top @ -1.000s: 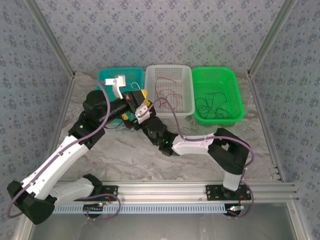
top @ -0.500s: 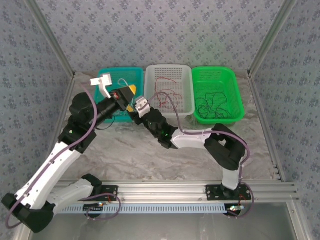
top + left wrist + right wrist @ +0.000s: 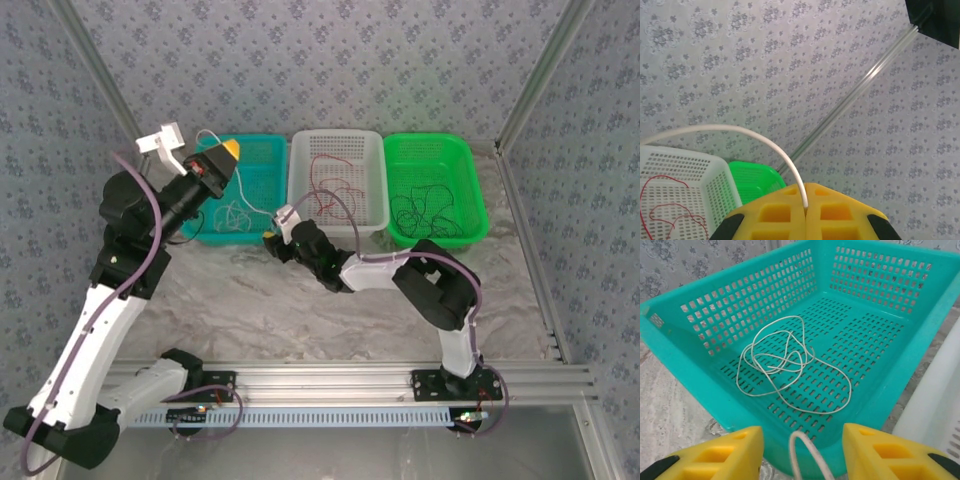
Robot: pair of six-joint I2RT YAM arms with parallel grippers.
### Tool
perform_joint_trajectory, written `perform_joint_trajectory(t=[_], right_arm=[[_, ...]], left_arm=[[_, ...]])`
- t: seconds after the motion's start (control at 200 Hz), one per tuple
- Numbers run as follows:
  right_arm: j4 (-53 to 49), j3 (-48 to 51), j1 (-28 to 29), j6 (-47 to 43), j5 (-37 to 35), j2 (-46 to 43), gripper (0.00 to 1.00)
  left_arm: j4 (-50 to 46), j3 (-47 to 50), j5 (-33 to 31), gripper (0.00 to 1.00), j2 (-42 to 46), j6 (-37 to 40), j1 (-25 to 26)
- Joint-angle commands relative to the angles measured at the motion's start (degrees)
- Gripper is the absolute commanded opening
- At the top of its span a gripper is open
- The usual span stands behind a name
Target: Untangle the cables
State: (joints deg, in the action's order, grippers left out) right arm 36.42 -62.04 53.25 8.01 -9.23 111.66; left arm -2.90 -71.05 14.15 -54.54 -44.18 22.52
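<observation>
step: white cable (image 3: 720, 126) being pulled out straight between my two arms. That is my read, not something the frames prove.
left end effector (image 3: 805, 192): raised high over the worktop (image 3: 300, 310), yellow fingers pressed together, white cable pinched in the seam and arcing away to the left.
right end effector (image 3: 801, 440): low at the near wall of the teal basket (image 3: 700, 315), fingers well apart. A white loop stands between them, touching neither, so nothing is gripped.
white cable, rest: loose coil of several overlapping loops on the teal basket floor.
red cable (image 3: 330, 188): in the white basket (image 3: 715, 187), apart from the others.
black cable (image 3: 420, 212): in the green basket (image 3: 470, 180), apart too.
how to do it well: centre the white loop between my right pads before pinching, since thin wire slips out of the tips. Then draw my arms apart slowly so the coil feeds out loop by loop.
watch: the loops cross each other, so a fast pull could cinch them into a knot. The wire could also catch in the basket slots and drag the light basket, so I ease off if it shifts.
progress: colours look sorted into baskets, white coil not yet straight.
writing/brands: none legible on the baskets, the fingers or the patterned walls.
</observation>
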Motion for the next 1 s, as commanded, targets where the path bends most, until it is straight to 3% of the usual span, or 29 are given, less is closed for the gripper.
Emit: perform_joint_trajectory(t=[0.0, 0.11, 0.24, 0.315, 0.505, 0.785, 0.994], right_arm=[[-4.49, 2.30, 0.06, 4.00, 3.74, 0.25, 0.46], [-3.63, 4.08, 0.80, 4.62, 3.61, -1.39, 0.55], [-2.43, 6.72, 1.66, 5.93, 2.98, -5.35, 0.92], [-3.73, 6.73, 2.00, 6.22, 2.76, -8.20, 0.99], [-17.44, 0.00, 2.24, 6.16, 2.61, -12.57, 1.00], [-20.72, -0.12, 3.16, 6.35, 3.11, -18.38, 1.00], [-22.45, 5.29, 3.61, 6.84, 2.09, -24.61, 1.00]], left_arm=[[1.56, -2.35, 3.68, 0.00, -1.56, -2.30, -2.89], [1.81, -4.83, 5.13, 0.00, -2.48, -2.65, -6.13], [0.81, -9.35, 6.21, 0.00, -4.23, -2.02, -9.77], [0.00, -12.08, 6.51, 0.00, -5.73, -1.27, -11.61], [-0.59, -17.37, 8.18, 0.00, -10.85, -0.86, -15.54], [1.66, -18.10, 11.73, 0.00, -18.27, -1.13, -19.49], [2.84, -15.95, 11.50, 0.00, -22.78, 0.57, -20.23]])
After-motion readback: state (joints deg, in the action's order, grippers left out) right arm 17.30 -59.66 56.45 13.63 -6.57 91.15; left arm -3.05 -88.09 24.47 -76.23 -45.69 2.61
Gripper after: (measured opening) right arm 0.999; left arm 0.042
